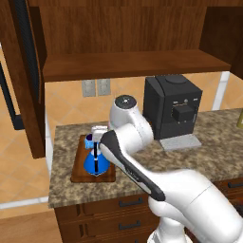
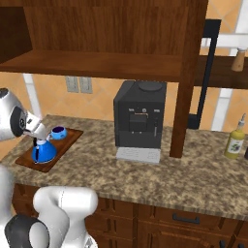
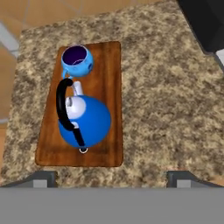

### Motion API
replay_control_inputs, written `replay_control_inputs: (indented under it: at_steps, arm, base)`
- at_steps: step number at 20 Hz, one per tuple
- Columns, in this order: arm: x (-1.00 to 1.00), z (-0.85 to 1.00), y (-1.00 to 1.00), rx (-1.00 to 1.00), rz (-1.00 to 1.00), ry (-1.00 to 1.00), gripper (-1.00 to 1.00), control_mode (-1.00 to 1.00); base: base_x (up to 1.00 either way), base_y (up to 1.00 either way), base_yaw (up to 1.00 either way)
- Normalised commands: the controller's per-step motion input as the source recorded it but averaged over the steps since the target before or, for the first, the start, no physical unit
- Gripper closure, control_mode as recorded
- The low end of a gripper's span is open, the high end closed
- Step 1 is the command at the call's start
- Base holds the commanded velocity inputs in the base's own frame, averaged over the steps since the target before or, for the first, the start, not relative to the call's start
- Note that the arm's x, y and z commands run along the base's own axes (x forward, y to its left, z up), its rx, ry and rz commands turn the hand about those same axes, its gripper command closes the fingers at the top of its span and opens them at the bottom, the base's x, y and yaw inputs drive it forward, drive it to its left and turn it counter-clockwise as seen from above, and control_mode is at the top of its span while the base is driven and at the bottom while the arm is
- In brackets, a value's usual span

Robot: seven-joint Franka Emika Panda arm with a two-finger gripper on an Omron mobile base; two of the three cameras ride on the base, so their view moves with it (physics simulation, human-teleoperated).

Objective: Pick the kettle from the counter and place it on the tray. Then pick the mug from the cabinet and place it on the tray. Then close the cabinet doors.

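The blue cone-shaped kettle [image 3: 85, 120] with its black handle stands on the wooden tray [image 3: 111, 65], at the near half. The light-blue mug [image 3: 76, 61] sits upright on the same tray just behind it. From the base cameras the kettle [image 1: 96, 163] [image 2: 43, 151], mug [image 1: 89, 141] [image 2: 58, 132] and tray [image 1: 78, 174] [image 2: 69, 139] lie at the counter's [image 1: 204, 154] left end. My gripper [image 3: 113, 177] [image 1: 98, 134] hovers above them, open, holding nothing. The cabinet [image 1: 128, 64] stands open, its doors [image 1: 21, 71] [image 2: 191, 72] swung out.
A black coffee machine [image 1: 173, 107] [image 2: 140, 116] stands on the counter to the right of the tray. A yellow bottle [image 2: 236, 140] is at the far right. The left door's bar handle [image 1: 9, 99] hangs beside the counter's left end.
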Motion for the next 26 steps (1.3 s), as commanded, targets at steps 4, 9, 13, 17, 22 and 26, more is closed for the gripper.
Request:
replay_control_inputs:
  at_steps: [4,9,13,17,22,26]
  arm:
    - [-0.11,-0.01,-0.91,0.04,0.05,-0.07,-1.0,-1.0]
    - [-0.63,0.06,-1.0,0.04,0.0,-0.27,-1.0,-1.0]
    - [-0.59,0.22,-1.0,0.0,0.0,-0.29,-1.0,-1.0]
    - [-0.58,0.29,-1.0,0.0,0.0,-0.34,-1.0,-1.0]
    - [-0.64,0.1,-1.0,0.02,0.0,-0.39,-1.0,-1.0]
    - [-0.7,-0.43,-0.95,0.07,0.0,-0.51,-1.0,-1.0]
  base:
    - [0.0,0.0,0.0]
    - [0.0,0.0,0.0]
    - [0.0,0.0,0.0]
    - [0.0,0.0,0.0]
    - [0.0,0.0,0.0]
    - [0.0,0.0,0.0]
